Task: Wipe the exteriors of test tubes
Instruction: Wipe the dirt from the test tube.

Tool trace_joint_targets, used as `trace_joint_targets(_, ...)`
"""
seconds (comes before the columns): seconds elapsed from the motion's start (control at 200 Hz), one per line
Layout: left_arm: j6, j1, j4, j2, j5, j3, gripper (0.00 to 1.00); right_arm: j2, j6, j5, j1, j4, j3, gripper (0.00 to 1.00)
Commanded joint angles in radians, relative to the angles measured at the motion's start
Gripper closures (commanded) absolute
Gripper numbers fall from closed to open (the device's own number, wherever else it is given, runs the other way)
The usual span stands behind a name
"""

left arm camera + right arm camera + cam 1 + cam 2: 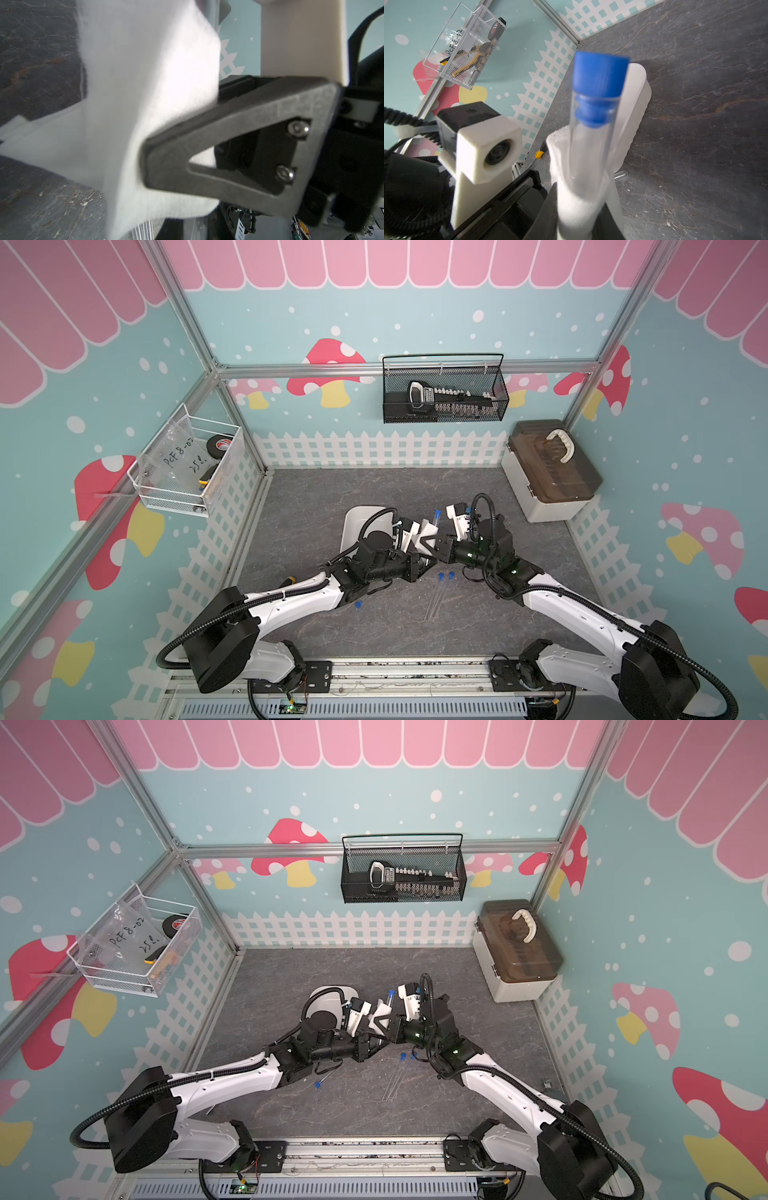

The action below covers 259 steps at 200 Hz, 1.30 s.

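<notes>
Nearest, on the grey surface [395,635], two test tubes [437,597] lie side by side, blue caps toward 12 o'clock. At their 9 o'clock a third tube [358,605] shows its cap beside the left arm. Farther in, the right claw is clamped on a white cloth [145,72], which wraps the lower part of the held tube [589,145]. The left claw grips that tube, cap toward 12 o'clock. Beyond, at 10 o'clock, sits the white tray [353,522].
</notes>
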Motion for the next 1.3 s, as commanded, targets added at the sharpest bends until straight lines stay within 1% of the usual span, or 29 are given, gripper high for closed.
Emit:
trace_joint_targets(0.0,-0.011,0.009,0.057,-0.023,0.019,0.003,0.88,0.002,-0.013,0.031,0.002,-0.028,-0.006,0.79)
trace_joint_targets(0.185,-0.020,0.009,0.065,-0.028,0.024,-0.021,0.88,0.016,-0.035,0.055,-0.041,-0.050,0.071,0.79)
trace_joint_targets(0.39,-0.018,0.007,0.065,-0.030,0.029,-0.028,0.88,0.072,-0.067,0.023,-0.075,-0.071,0.165,0.79)
trace_joint_targets(0.585,-0.018,0.007,0.069,-0.032,0.028,-0.026,0.88,0.100,-0.083,0.004,-0.091,-0.077,0.208,0.79)
trace_joint_targets(0.751,-0.017,0.006,0.071,-0.031,0.026,-0.022,0.87,0.090,-0.067,-0.035,-0.089,-0.075,0.192,0.79)
trace_joint_targets(0.856,-0.016,0.009,0.073,-0.031,0.017,-0.019,0.87,0.061,-0.040,-0.047,-0.072,-0.065,0.146,0.79)
trace_joint_targets(0.981,-0.013,0.013,0.073,-0.030,0.012,-0.013,0.87,0.010,-0.015,-0.008,-0.024,-0.064,0.075,0.78)
trace_joint_targets(1.116,-0.011,0.015,0.070,-0.025,0.015,-0.004,0.87,-0.003,0.011,0.027,0.033,-0.048,0.015,0.79)
trace_joint_targets(1.291,-0.016,0.015,0.068,-0.017,0.027,-0.003,0.87,0.010,0.021,0.066,0.044,-0.020,-0.003,0.78)
